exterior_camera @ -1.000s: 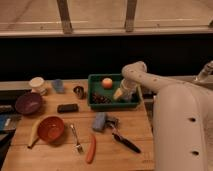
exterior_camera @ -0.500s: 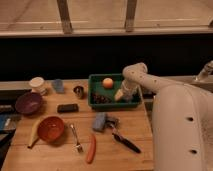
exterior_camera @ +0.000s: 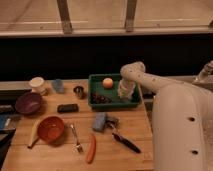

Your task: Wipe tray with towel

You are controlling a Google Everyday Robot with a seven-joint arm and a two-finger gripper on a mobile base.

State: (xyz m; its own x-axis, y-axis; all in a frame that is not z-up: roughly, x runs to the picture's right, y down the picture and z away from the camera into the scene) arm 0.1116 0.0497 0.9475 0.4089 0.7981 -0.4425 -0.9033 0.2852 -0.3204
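Note:
A green tray (exterior_camera: 95,80) stands at the back of the wooden table. An orange ball (exterior_camera: 108,82) and a dark cluster (exterior_camera: 101,98) lie inside it. My gripper (exterior_camera: 124,93) reaches down into the right part of the tray from the white arm (exterior_camera: 150,82). The gripper's pale tip rests against the tray floor, to the right of the ball.
On the table are a blue sponge (exterior_camera: 99,120), a black-handled tool (exterior_camera: 124,142), a carrot (exterior_camera: 90,149), a fork (exterior_camera: 76,138), an orange bowl (exterior_camera: 50,128), a banana (exterior_camera: 33,134), a purple bowl (exterior_camera: 28,102), a black block (exterior_camera: 67,107), a small metal cup (exterior_camera: 78,91), a blue cup (exterior_camera: 58,85) and a white cup (exterior_camera: 36,84).
The gripper has shifted slightly to the left inside the tray. Everything else on the table is where it was.

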